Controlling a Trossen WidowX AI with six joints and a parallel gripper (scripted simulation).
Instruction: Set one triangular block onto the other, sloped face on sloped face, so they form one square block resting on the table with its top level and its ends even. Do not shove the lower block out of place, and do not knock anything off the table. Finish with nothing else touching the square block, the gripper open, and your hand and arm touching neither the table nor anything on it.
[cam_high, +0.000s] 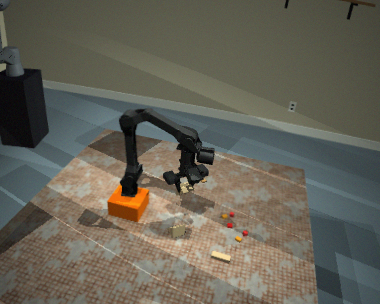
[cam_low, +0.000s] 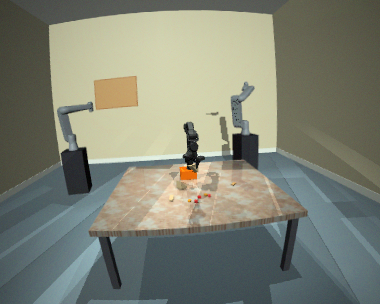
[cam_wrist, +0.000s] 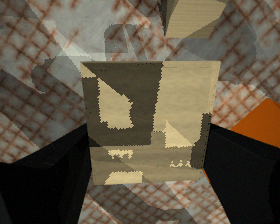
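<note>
My gripper (cam_high: 185, 187) (cam_low: 194, 168) (cam_wrist: 149, 142) is shut on a pale wooden triangular block (cam_wrist: 182, 95), raised above the table. In the wrist view one broad face of this block fills the space between the fingers, partly in shadow. The other triangular block (cam_high: 177, 231) (cam_low: 181, 185) (cam_wrist: 197, 19) stands on the table, apart from the held block. It shows at the top edge of the wrist view, partly cut off. In the top view it is below and slightly left of the gripper. The slope of the held block cannot be made out clearly.
The orange base (cam_high: 128, 206) (cam_low: 188, 174) (cam_wrist: 260, 125) of the arm is left of the standing block in the top view. A pale flat bar (cam_high: 220, 256) (cam_low: 171, 198) and several small red and orange pieces (cam_high: 230, 225) (cam_low: 199, 197) lie on the table (cam_high: 280, 200) (cam_low: 135, 215).
</note>
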